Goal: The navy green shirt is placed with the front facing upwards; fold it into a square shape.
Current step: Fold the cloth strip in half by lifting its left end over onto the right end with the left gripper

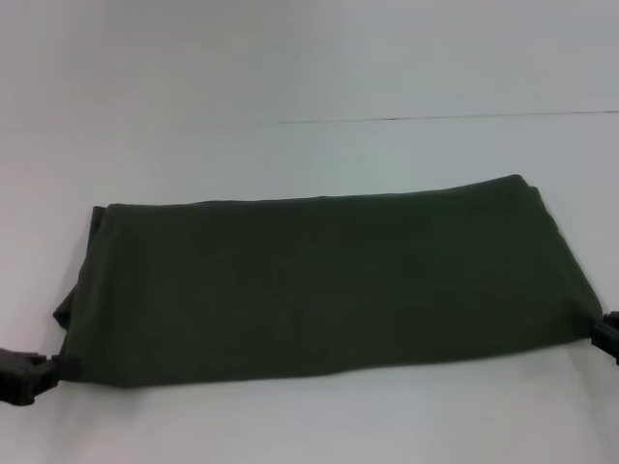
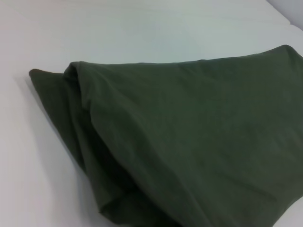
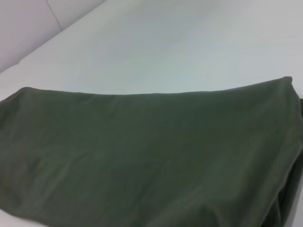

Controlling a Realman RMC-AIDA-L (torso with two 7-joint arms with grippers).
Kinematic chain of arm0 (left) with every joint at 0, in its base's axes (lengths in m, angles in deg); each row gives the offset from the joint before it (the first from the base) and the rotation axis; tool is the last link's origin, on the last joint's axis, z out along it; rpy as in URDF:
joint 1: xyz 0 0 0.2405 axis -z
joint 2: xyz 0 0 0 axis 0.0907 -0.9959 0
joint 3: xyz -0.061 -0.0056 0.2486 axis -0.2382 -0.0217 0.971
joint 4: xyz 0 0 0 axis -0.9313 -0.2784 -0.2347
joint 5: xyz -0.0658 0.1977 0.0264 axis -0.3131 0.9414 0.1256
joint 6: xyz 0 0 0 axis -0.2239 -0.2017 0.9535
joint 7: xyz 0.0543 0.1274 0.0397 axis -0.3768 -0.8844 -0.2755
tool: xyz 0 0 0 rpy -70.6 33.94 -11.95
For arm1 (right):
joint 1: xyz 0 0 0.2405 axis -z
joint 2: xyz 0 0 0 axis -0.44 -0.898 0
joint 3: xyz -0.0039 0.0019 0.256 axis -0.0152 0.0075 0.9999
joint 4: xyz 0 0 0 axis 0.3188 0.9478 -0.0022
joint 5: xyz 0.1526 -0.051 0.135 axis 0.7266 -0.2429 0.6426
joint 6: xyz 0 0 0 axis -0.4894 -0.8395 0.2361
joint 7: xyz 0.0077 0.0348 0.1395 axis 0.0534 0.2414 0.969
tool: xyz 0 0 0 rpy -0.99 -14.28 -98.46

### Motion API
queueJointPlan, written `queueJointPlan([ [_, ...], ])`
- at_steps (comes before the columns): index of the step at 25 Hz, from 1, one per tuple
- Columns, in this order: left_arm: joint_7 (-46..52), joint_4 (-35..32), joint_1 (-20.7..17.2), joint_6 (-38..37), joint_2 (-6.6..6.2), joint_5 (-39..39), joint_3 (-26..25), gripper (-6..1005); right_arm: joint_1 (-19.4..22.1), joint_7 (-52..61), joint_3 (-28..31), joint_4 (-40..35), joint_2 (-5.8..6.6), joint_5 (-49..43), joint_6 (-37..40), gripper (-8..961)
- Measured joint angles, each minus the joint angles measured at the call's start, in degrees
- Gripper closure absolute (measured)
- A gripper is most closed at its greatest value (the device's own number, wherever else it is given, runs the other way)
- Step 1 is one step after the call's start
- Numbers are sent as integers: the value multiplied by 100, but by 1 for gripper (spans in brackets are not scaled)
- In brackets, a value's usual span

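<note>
Shirt (image 1: 329,280) lies mid-bench (image 1: 309,87), dark olive, folded into wide band, plain side up, no print showing. We see left gripper (image 1: 44,369) at its near left corner, right gripper (image 1: 602,329) at near right corner; jaws are clenched on cloth. Both wrist views show layered folds at shirt's end; right wrist view shows mostly smooth surface.

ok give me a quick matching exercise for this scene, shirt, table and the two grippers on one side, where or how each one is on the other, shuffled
Things:
1. navy green shirt
2. left gripper
3. right gripper
4. table

Descriptions:
A. at the shirt's near right corner
B. pale surface under everything
C. folded into a wide band, plain side up
D. at the shirt's near left corner

Pairs: 1-C, 2-D, 3-A, 4-B
</note>
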Motion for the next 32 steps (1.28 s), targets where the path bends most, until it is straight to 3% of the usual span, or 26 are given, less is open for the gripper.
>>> queueJointPlan([
  [11, -161, 23, -38, -163, 20, 9, -10, 993, 206, -70, 115, -165, -68, 0, 138, 921],
  [27, -161, 130, 5, -29, 30, 8, 27, 977, 371, -307, 396, -180, -76, 9, 370, 920],
  [32, -125, 137, 14, -81, 24, -9, 24, 972, 375, -474, 403, -181, 39, -16, 690, 917],
])
